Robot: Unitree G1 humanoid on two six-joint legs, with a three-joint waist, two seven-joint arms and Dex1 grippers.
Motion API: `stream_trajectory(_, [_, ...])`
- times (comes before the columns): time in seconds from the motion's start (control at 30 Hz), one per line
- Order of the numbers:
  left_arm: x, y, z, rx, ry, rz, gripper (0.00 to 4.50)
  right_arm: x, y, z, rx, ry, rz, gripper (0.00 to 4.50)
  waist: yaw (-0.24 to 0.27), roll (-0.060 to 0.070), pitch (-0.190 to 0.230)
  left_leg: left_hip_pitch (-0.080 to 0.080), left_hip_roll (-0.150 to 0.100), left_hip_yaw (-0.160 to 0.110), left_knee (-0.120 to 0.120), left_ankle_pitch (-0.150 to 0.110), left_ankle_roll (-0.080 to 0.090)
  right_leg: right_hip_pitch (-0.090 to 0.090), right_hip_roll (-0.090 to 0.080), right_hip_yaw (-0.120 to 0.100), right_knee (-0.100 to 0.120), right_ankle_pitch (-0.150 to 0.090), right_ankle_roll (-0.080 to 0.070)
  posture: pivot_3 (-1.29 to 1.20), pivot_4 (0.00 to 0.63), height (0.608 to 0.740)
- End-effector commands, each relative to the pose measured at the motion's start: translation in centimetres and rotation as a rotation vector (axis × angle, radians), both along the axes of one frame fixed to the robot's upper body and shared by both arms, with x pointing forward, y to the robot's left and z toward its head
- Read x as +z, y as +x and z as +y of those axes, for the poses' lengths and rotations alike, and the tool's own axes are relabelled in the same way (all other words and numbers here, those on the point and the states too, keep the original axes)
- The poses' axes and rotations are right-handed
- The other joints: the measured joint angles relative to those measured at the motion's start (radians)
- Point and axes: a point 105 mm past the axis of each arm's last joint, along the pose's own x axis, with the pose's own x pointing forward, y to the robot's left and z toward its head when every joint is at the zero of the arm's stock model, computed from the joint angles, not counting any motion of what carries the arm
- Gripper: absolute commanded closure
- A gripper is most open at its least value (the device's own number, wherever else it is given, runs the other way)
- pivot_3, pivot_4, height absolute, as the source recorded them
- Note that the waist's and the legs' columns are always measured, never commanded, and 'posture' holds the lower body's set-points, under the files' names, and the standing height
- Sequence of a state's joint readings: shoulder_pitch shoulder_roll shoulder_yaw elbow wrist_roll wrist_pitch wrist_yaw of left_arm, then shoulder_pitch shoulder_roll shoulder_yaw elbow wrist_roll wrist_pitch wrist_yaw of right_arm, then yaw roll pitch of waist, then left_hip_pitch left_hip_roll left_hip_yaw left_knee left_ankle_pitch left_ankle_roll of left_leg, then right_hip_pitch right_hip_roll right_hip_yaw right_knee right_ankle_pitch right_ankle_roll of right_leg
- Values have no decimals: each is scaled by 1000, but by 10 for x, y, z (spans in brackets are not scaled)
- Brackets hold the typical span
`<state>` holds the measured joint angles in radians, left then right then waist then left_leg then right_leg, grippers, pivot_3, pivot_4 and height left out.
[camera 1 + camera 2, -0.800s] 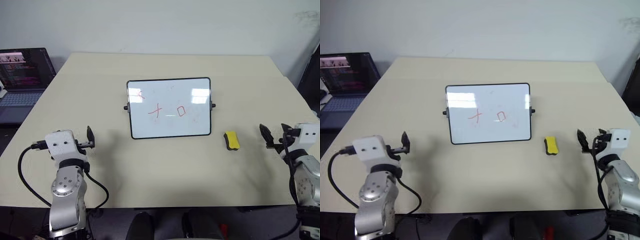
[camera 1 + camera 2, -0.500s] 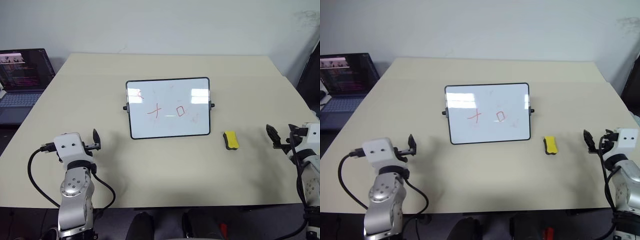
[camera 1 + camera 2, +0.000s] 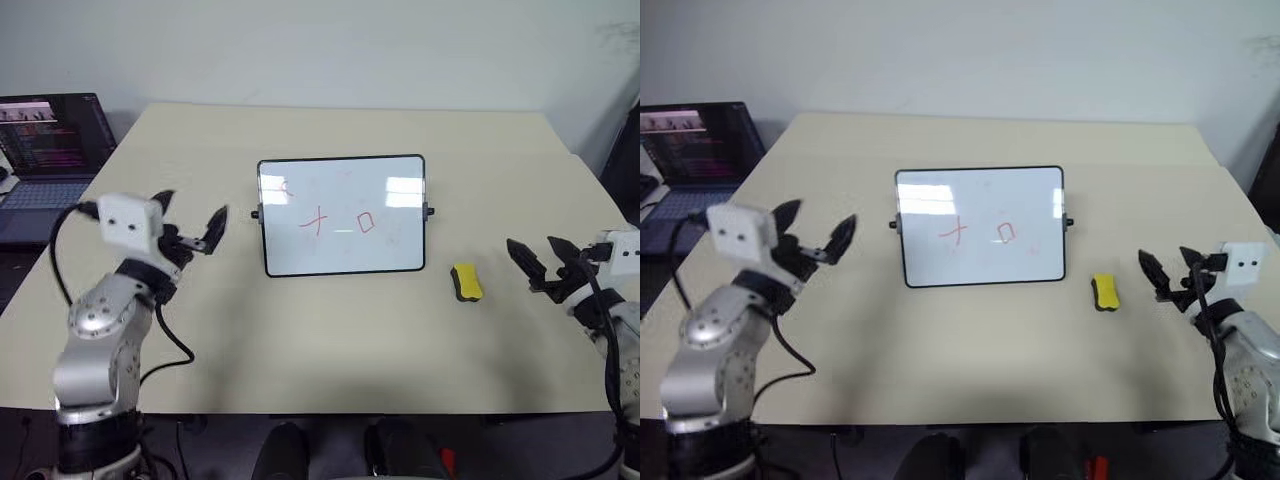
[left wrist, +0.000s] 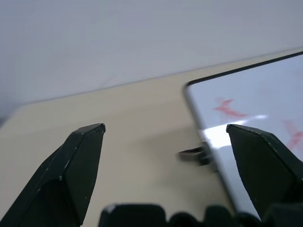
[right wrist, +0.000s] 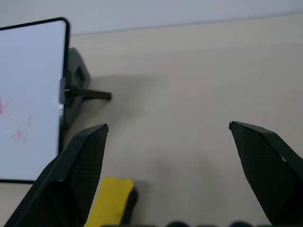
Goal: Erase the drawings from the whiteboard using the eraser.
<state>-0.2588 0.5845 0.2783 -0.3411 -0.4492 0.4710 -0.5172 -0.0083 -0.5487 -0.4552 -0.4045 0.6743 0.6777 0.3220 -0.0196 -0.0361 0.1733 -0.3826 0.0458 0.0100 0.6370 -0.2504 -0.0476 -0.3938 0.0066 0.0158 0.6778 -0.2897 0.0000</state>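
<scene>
The whiteboard stands propped at the table's middle. It carries the red drawings: a cross, a square and a squiggle. The yellow eraser lies on the table just right of the board's lower corner. My left gripper hovers open and empty beside the board's left edge. My right gripper is open and empty, a short way right of the eraser and pointing toward it.
An open laptop sits at the far left, off the table's corner. A wall rises behind the beige table. The board's stand and side knob jut from its right edge.
My left arm has lifted and swung toward the board's left edge, and its fingers now show spread wide. My right gripper has shifted a little toward the eraser.
</scene>
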Motion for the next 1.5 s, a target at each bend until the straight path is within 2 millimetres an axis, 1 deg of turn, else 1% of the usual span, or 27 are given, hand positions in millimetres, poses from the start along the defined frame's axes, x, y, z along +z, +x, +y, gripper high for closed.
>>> stream_trajectory(0.03, [-2,-8,-37,-307,41,94,0,16,-15,12,13,-33,-14,36,-2,0,0,0,0,0,0,0,0,0,0,1,0,0,0,0,150,740])
stream_trajectory(0.1, [-12,-11,-48,-434,123,149,0,11,-22,26,26,-61,30,36,-7,0,0,0,0,-1,0,0,0,0,0,2,0,-1,2,0,150,740])
stream_trajectory(0.13, [-14,-15,-60,-514,143,170,0,5,-25,30,21,-55,78,36,-10,0,0,1,0,-1,0,0,0,-1,0,2,0,-1,2,0,150,740])
stream_trajectory(0.17, [-15,-18,-64,-566,153,184,0,1,-27,36,18,-50,109,36,-12,0,0,1,0,-1,0,0,-1,-1,0,2,0,-1,2,0,150,740])
stream_trajectory(0.23, [-21,-27,-77,-681,203,217,0,-1,-27,51,24,-24,114,36,-15,0,1,0,1,-1,0,0,-1,-2,0,3,1,-1,2,0,150,740])
stream_trajectory(0.3, [-28,-29,-77,-719,251,240,0,1,-23,63,17,3,97,36,-17,0,1,1,1,-1,0,-1,-1,-2,2,3,1,-1,2,0,150,740])
stream_trajectory(0.37, [-31,-29,-79,-734,287,252,0,-1,-19,67,8,23,101,36,-17,1,1,0,1,0,-1,-1,-1,-4,3,3,2,-2,1,0,150,740])
stream_trajectory(0.47, [-28,-36,-76,-784,306,264,0,-2,-8,81,-15,33,91,36,-16,0,1,-4,1,0,-1,-1,-1,-9,5,3,2,-2,1,0,150,740])
stream_trajectory(0.57, [-31,-38,-77,-808,331,266,0,-6,4,84,-41,3,98,36,-13,0,1,-9,1,-1,-1,0,-1,-13,6,3,2,-2,1,0,150,740])
stream_trajectory(0.7, [-34,-43,-79,-851,353,271,0,-14,15,76,-92,-64,103,36,-9,0,1,-14,1,-1,-1,-1,-1,-16,6,3,1,-2,1,0,150,740])
stream_trajectory(0.77, [-34,-40,-84,-863,364,259,0,-18,18,71,-113,-82,111,36,-7,0,1,-16,1,-1,1,-1,0,-17,5,2,1,-2,1,0,150,740])
stream_trajectory(0.9, [-31,-41,-85,-872,366,256,0,-18,16,67,-144,-88,104,36,-8,0,1,-17,1,-1,3,-1,0,-17,5,2,2,-2,1,0,150,740])
stream_trajectory(1.03, [-30,-40,-89,-882,373,245,0,-25,16,65,-145,-106,125,36,-9,0,1,-16,1,-2,3,-1,0,-17,6,1,3,-2,1,0,150,740])
stream_trajectory(1.3, [-36,-44,-89,-881,381,254,0,-37,20,69,-120,-114,164,36,-11,0,1,-16,1,-2,4,-1,0,-17,7,2,3,-2,1,0,150,740])
stream_trajectory(1.5, [-39,-42,-88,-872,383,255,0,-42,27,62,-133,-128,173,36,-10,0,1,-17,1,-2,5,-1,0,-17,7,2,3,-2,1,0,150,740])
